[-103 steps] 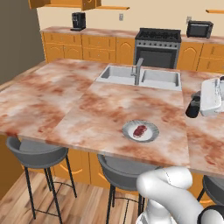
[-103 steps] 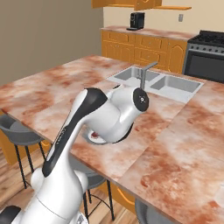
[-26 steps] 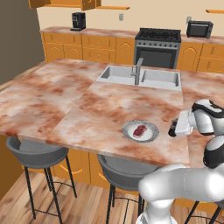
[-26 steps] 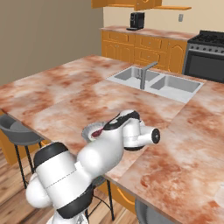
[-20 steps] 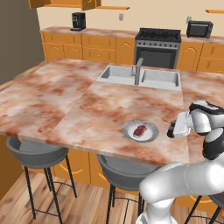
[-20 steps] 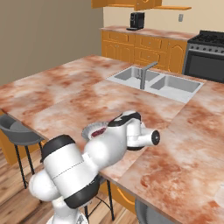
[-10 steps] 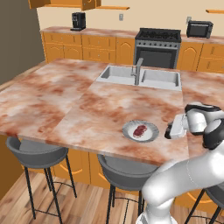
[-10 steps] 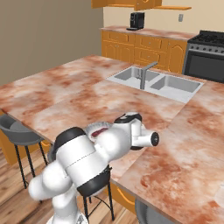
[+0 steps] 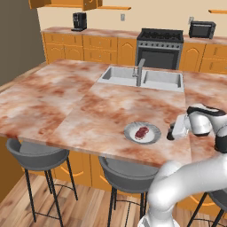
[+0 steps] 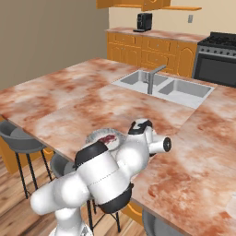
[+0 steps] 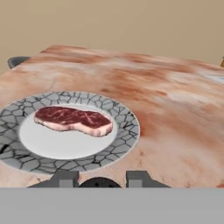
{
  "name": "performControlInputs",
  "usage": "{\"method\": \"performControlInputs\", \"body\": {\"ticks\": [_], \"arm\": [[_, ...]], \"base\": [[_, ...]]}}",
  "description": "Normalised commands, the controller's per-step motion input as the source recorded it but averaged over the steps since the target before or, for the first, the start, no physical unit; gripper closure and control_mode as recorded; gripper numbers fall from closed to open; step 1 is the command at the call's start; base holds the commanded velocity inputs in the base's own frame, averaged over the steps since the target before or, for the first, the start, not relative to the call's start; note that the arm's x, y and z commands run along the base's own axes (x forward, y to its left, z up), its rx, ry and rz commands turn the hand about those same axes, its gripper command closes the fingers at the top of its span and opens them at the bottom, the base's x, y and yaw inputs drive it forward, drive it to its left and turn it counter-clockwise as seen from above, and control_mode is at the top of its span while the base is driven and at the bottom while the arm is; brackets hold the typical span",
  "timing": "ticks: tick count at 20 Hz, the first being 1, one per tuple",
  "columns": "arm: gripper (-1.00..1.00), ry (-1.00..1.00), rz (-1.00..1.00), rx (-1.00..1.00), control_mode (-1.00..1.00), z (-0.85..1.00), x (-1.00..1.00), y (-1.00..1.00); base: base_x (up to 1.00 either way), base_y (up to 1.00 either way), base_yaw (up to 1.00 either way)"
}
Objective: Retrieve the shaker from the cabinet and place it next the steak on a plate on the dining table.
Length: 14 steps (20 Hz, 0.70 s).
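Left: round light-grey plate (image 9: 153,135) with crackled rim, bearing small reddish-brown steak (image 9: 142,132), near front edge of reddish-brown marbled dining table (image 9: 66,102). Right of plate: two-finger gripper (image 9: 170,133), held low and level, jaws drawn close around small black cylindrical shaker (image 9: 170,132), pinched just above the stone, near the plate rim but apart from it. Hand view: shaker's dark top (image 11: 97,183) between the fingertips (image 11: 65,179), plate directly ahead. Judged step: setting down. Best done by lowering straight until the base sits flat, upright, on bare stone beside the rim, then spreading the jaws and lifting clear without nudging.
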Motion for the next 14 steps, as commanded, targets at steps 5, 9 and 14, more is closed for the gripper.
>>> {"method": "performControlInputs", "body": {"ticks": [5, 9, 14], "arm": [[-1.0, 0.0, 0.0, 0.0, -1.0, -0.23, 0.04, -0.02], [-1.0, 0.0, 0.0, 0.0, -1.0, -0.14, 0.0, 0.0], [-1.0, 0.0, 0.0, 0.0, -1.0, 0.0, -0.04, 0.0]], "base": [[0.0, 0.0, 0.0], [0.0, 0.0, 0.0], [0.0, 0.0, 0.0]]}}
